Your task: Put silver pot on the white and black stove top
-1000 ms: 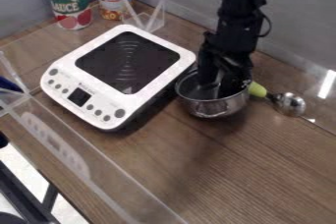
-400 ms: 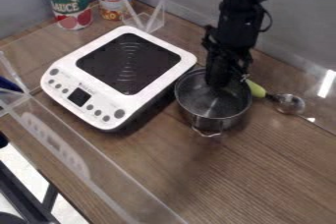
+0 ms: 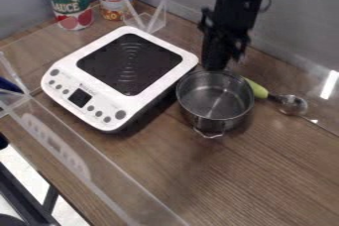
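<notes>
The small round shiny steel silver pot (image 3: 213,105) is being seen resting on the brown wooden table (image 3: 199,185), just beside the stove top (image 3: 117,73), at about four o'clock from the black ringed glass. That flat square white-cased cooktop is lying bare, its button panel facing seven o'clock, so the task is being judged as not yet done.

The black robot hand (image 3: 220,59) is hanging above the pot's rim at about twelve o'clock from the pot's centre, pointing straight down. Its jaws are being read as clenched with nothing between them; the pot is not being carried and looks apart from the fingertips.

The pot is being judged as light, rigid and empty, with a thin polished wall that is likely slippery under hard pads. A pinch over the rim, one finger inside and one outside, is being judged the surest hold; the short side handles look small for these fingers. If gripped off-centre, the pot may tilt or slide out.

A metal spoon with a green handle (image 3: 277,100) is lying at three o'clock of the pot, near it.
</notes>
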{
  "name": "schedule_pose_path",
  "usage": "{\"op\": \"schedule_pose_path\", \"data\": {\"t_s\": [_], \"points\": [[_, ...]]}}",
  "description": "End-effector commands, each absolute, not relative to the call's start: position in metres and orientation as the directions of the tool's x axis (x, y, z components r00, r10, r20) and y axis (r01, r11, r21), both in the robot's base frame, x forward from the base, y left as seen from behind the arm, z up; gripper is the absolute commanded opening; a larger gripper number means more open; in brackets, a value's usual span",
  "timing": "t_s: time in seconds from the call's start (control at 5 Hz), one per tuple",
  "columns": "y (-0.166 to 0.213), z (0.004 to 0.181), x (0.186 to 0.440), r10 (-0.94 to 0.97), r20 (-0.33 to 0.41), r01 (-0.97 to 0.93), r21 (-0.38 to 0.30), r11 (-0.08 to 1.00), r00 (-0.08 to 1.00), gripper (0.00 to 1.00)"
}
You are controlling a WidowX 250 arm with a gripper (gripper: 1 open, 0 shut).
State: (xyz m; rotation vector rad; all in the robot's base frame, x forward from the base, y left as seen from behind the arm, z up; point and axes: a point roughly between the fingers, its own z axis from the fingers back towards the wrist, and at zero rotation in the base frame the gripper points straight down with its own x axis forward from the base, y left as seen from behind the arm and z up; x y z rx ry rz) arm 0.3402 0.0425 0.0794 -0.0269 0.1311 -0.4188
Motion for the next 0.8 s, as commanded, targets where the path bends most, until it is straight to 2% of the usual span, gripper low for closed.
{"op": "schedule_pose_path", "data": {"t_s": [0.0,0.2,0.6], "points": [[0.060,0.132,0.343,-0.384,-0.027,0.385,0.024,0.923,0.923,0.00],[0.055,0.126,0.343,-0.398,-0.019,0.398,0.030,0.917,0.917,1.00],[0.040,0.108,0.337,-0.434,-0.021,0.434,0.024,0.900,0.901,1.00]]}}
